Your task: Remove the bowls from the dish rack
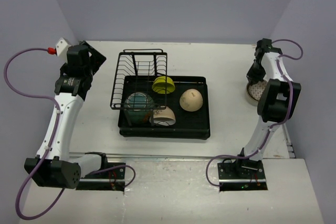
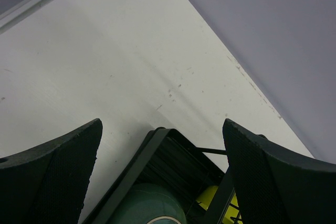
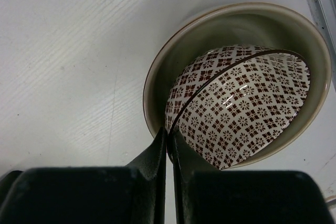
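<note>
The right gripper (image 3: 169,137) is clenched on the thin dark rim of the patterned bowl (image 3: 241,103). This is a glossy white ceramic round covered in small brown diamond-and-flower motifs. It leans tilted inside the beige bowl (image 3: 173,45), which is wider, smooth-glazed with a brown-edged lip, and sits upright near the right edge of the matte white worktop (image 1: 220,61), well apart from the rack (image 1: 202,129). The rack is a black rectangular tray with its long axis running left to right at mid-worktop. An upright black wire holder (image 1: 137,66) stands at its far-left part. The yellow-green bowl (image 1: 163,84) stands on edge among the wires. The cream bowl (image 1: 191,99) shows its smooth rounded outside on the tray's right half. The teal bowl (image 1: 139,103) lies at the near left. Touching it, the banded bowl (image 1: 164,116) is tipped with its mouth toward the near edge. The left gripper (image 2: 161,124) hangs above the worktop by the rack's far-left corner, its textured black fingers (image 2: 68,166) spread wide with nothing between them.
</note>
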Available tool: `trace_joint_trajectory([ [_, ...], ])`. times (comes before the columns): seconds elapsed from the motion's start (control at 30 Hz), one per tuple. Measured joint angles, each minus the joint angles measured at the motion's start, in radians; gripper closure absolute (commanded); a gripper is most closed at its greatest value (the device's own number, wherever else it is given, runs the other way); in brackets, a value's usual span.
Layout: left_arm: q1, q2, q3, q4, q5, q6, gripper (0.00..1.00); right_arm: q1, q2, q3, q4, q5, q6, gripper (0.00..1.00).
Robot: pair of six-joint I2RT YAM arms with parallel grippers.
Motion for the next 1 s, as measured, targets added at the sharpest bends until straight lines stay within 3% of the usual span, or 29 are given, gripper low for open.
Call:
trace_joint_trajectory([
  [0.33,0.000,0.000,0.000,0.000,0.000,-0.001,0.05,0.000,0.010,-0.006,0.005,0.000,0.000,1.00],
  [1.0,0.000,-0.019,0.000,-0.008,0.000,-0.005,0.04,-0.008,0.064,0.016,-0.002,-0.011,-0.007,0.65],
])
